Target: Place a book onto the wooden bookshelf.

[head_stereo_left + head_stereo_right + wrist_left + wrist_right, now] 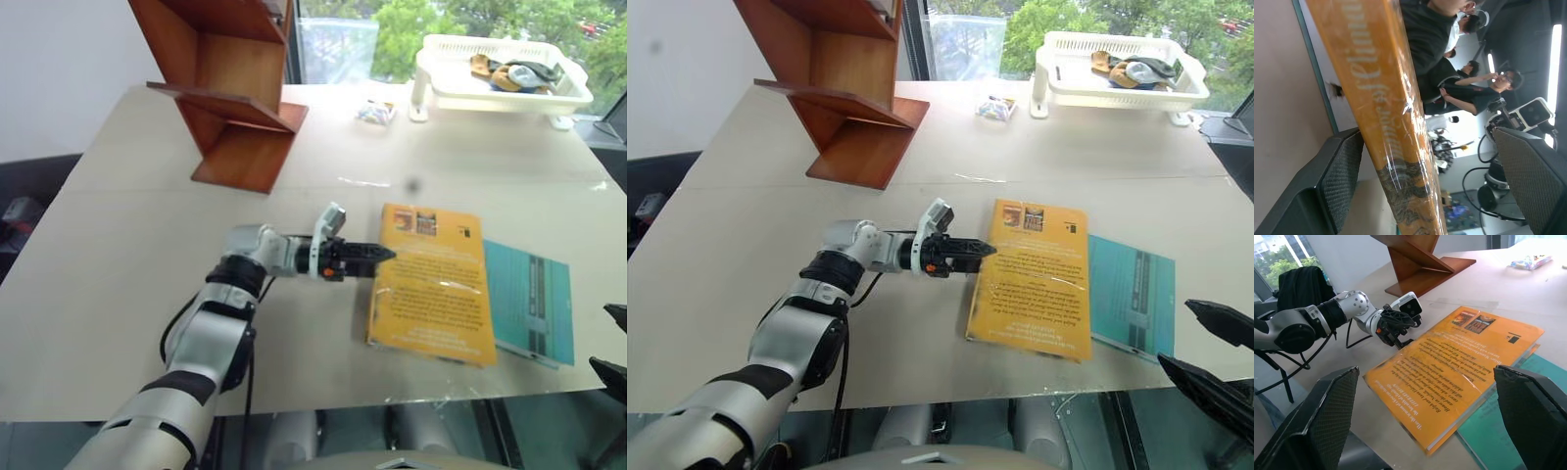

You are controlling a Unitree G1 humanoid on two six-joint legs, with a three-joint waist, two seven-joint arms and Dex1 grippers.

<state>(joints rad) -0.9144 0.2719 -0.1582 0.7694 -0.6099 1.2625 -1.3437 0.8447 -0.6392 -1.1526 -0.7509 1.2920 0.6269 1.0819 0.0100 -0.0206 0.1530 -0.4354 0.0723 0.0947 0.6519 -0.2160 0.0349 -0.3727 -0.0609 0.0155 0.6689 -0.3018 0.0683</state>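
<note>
left tool (982, 252) wide at book (1034, 279) spine | right tool (1425, 421) wide | basket (509, 93): small items

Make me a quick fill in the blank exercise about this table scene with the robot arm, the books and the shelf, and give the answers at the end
1. The yellow-orange book lies partly on top of a thinner ____ book.
2. The left gripper reaches the yellow-orange book at its ____ edge.
3. The wooden bookshelf stands on the table, at its far ____ corner.
4. The white basket tray sits at the table's far ____ corner.

Answers: teal; spine; left; right
</note>
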